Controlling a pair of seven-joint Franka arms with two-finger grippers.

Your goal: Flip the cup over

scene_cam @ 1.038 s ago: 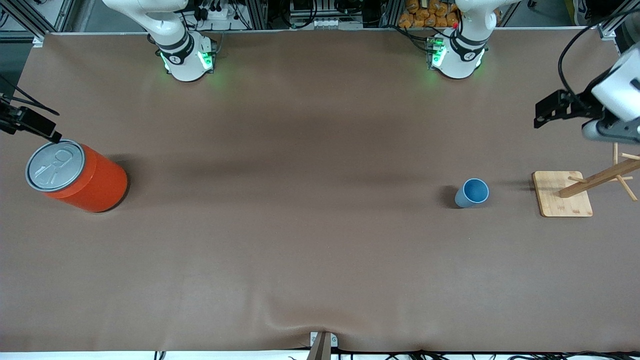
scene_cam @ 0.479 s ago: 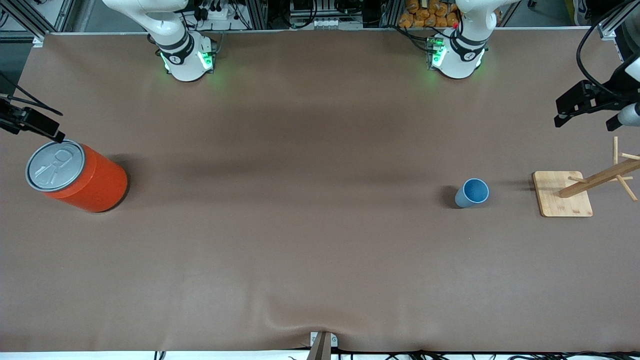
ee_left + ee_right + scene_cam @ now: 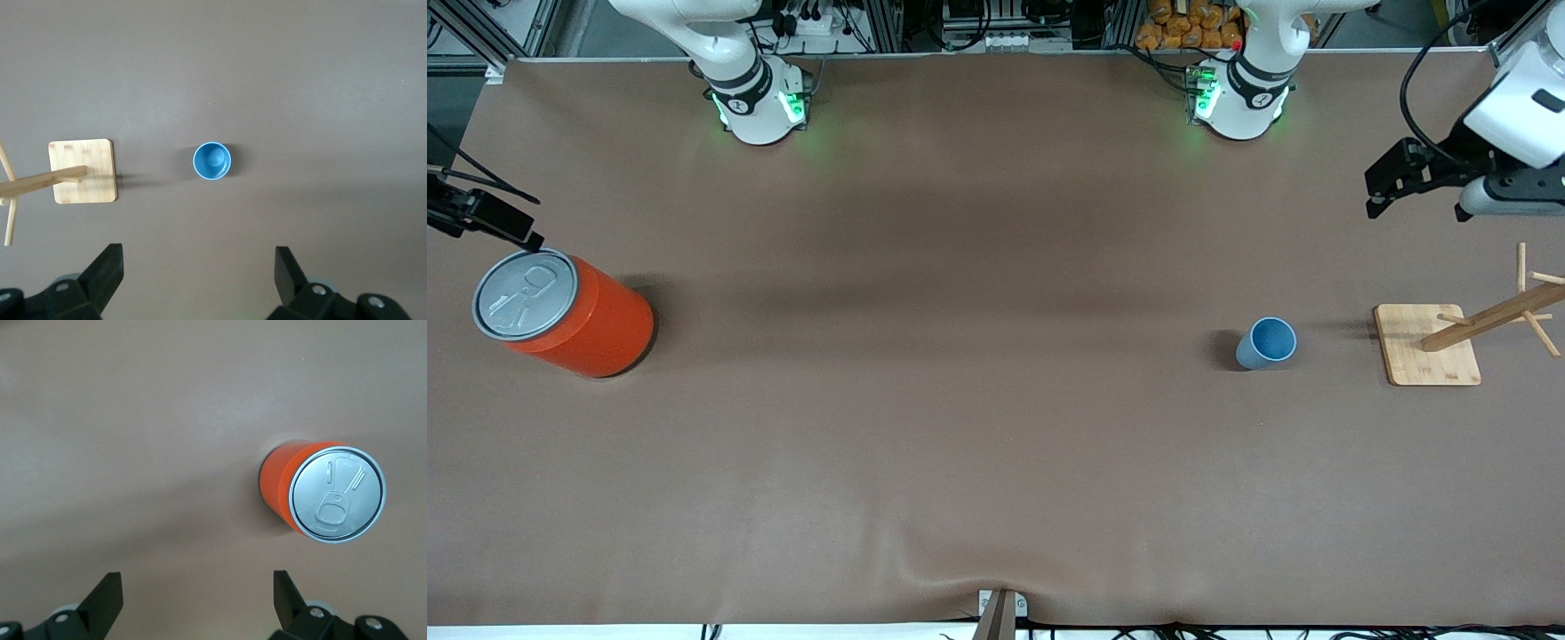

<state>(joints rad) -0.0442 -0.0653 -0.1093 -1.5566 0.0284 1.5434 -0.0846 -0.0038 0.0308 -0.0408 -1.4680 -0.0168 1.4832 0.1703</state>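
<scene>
The cup [image 3: 1266, 343], a small light-blue tumbler, stands upright with its darker blue mouth facing up, toward the left arm's end of the table. The left wrist view looks straight down into the cup [image 3: 212, 161]. My left gripper [image 3: 1375, 197] hangs open in the air over bare table at that end, well apart from the cup, and nothing sits between its tips [image 3: 199, 257]. Over the table edge at the right arm's end, my right gripper [image 3: 527, 236] is open and empty [image 3: 198, 581].
A big orange can [image 3: 560, 313] with a grey pull-tab lid stands just under the right gripper and also shows in the right wrist view [image 3: 327, 497]. A wooden peg stand on a square base [image 3: 1427, 344] stands beside the cup, closer to the table end [image 3: 83, 171].
The left arm's hand swung out toward the table end and has come back inward, slightly higher in the front view. The cup, the can and the right arm have not moved.
</scene>
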